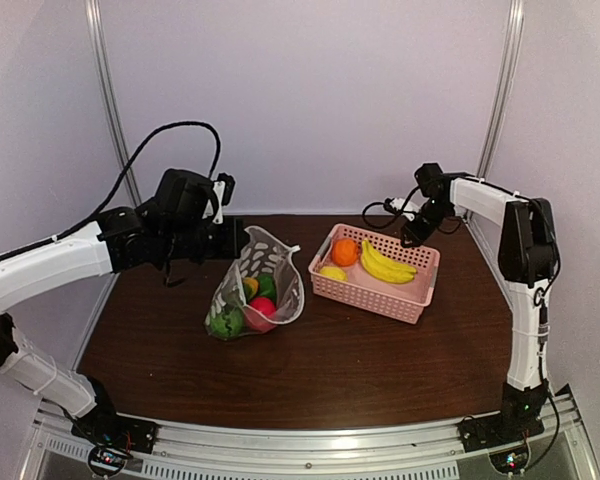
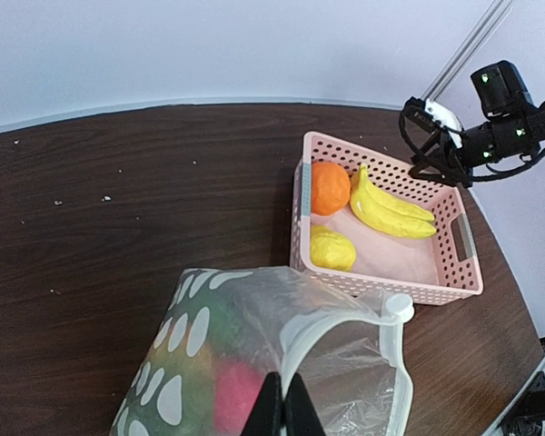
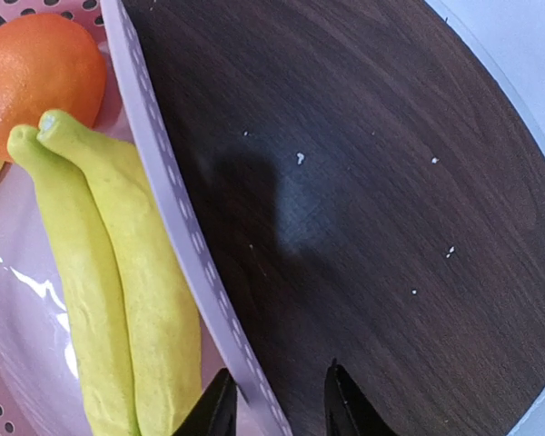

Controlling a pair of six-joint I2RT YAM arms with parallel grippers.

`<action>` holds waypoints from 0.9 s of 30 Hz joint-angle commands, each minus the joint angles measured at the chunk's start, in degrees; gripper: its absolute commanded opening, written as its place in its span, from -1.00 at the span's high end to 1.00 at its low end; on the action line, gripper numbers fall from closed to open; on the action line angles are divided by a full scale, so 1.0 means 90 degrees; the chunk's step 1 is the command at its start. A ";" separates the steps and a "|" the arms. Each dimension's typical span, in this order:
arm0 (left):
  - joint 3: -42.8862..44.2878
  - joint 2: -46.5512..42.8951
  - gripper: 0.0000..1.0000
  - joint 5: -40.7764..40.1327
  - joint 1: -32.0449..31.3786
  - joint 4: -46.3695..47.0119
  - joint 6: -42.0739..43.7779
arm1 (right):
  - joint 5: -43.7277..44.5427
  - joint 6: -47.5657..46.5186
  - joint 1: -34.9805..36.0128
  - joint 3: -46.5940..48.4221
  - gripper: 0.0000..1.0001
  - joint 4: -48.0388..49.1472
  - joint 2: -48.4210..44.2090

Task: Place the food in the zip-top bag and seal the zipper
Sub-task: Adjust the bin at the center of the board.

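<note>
The zip-top bag [image 1: 272, 262], clear with white dots, stands open on the table and holds a red apple [image 1: 262, 309] and green vegetables [image 1: 227, 321]. My left gripper [image 1: 235, 240] is shut on the bag's mouth edge; in the left wrist view its gripper [image 2: 286, 411] pinches the zipper strip [image 2: 345, 318], with the white slider tab [image 2: 399, 306] to the right. An orange ball [image 1: 345, 251], bananas [image 1: 385, 265] and a lemon [image 1: 333, 272] lie in the pink basket [image 1: 420, 292]. My right gripper [image 3: 277, 409] is open, its jaws astride the basket's far rim [image 3: 168, 182], beside the bananas [image 3: 118, 272].
The pink basket [image 2: 461, 272] stands right of the bag, close to it. The right arm [image 1: 525, 240] reaches over the table's far right corner. White walls and metal posts close the back and the sides.
</note>
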 commanded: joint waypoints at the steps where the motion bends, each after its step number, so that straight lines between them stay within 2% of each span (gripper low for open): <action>1: -0.0150 -0.0234 1.00 0.0028 0.0019 0.0221 -0.0083 | -0.0169 -0.0054 0.0002 -0.0039 0.43 -0.0324 -0.0011; 3: -0.0211 -0.0271 1.00 -0.0015 0.0019 0.0222 -0.0101 | -0.0339 -0.0033 -0.0005 -0.0412 0.58 -0.0221 -0.0335; 7: -0.0265 -0.0282 1.00 0.0010 0.0019 0.0274 -0.0104 | -0.0305 0.0077 0.0003 -0.1216 1.00 -0.0029 -0.1020; 16: -0.0349 -0.0362 1.00 -0.0121 0.0019 0.0300 -0.0082 | 0.0159 0.0731 -0.0076 -0.3593 1.00 0.0220 -0.2914; 21: -0.0392 -0.0397 1.00 -0.0184 0.0019 0.0345 -0.0080 | 0.0516 0.1520 -0.0512 -0.4961 1.00 0.0585 -0.3829; 24: -0.0376 -0.0361 1.00 -0.0167 0.0019 0.0370 -0.0060 | 0.0344 0.1748 -0.0910 -0.5452 1.00 0.0639 -0.4098; 25: -0.0352 -0.0347 1.00 -0.0147 0.0019 0.0371 -0.0046 | 0.0273 0.1711 -0.0987 -0.5532 0.97 0.0592 -0.4157; 27: -0.0320 -0.0308 1.00 -0.0123 0.0019 0.0367 -0.0025 | 0.0195 0.1597 -0.1039 -0.5563 0.54 0.0423 -0.4297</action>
